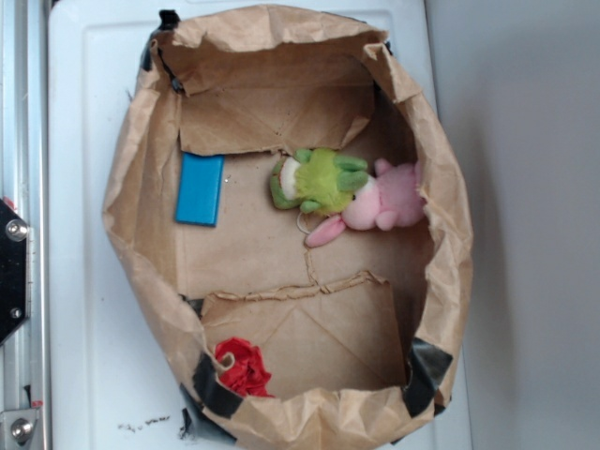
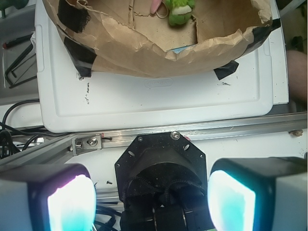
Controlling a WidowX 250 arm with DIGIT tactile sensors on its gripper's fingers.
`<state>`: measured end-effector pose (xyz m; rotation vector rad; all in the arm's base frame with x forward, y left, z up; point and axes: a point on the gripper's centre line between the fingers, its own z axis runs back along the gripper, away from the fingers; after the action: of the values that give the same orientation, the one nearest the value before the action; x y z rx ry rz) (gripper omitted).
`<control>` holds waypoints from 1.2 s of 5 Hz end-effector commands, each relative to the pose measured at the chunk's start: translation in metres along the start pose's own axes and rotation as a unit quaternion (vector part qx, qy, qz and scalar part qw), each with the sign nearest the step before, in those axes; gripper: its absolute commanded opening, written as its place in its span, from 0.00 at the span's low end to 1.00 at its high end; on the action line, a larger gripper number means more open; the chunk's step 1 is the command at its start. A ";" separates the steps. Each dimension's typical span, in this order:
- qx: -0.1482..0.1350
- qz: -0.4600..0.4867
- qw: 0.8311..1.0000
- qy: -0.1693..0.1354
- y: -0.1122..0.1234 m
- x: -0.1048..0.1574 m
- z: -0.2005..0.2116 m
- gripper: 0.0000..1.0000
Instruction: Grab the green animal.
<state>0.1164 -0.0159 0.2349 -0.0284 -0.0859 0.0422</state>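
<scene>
Hanging wide open, pincer (image 2: 151, 199), far short of the green animal (image 2: 179, 10); needing to travel ahead over the bag rim (image 2: 144, 53), descending centred (avoiding the touching pink bunny (image 1: 384, 202)).

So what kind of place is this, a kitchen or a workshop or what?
Probably a lab or workshop bench, not a kitchen. An open paper bag holding toys sits on a white plastic board, beside an aluminium rail, with loose cables at the edge.

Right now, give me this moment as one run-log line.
phase: pre-approach | gripper: open, empty, outside bag | green animal: lying in paper bag, touching pink plush | grasp: not yet made
</scene>
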 end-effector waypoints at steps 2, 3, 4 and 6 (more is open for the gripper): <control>0.017 0.001 1.000 0.021 0.000 0.049 -0.015 1.00; 0.029 0.012 1.000 0.001 0.012 0.099 -0.029 1.00; 0.004 0.007 0.999 -0.032 0.023 0.140 -0.039 1.00; 0.000 0.013 0.998 -0.068 0.041 0.188 -0.071 1.00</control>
<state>0.3010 0.0226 0.1517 -0.0362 -0.1493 0.0468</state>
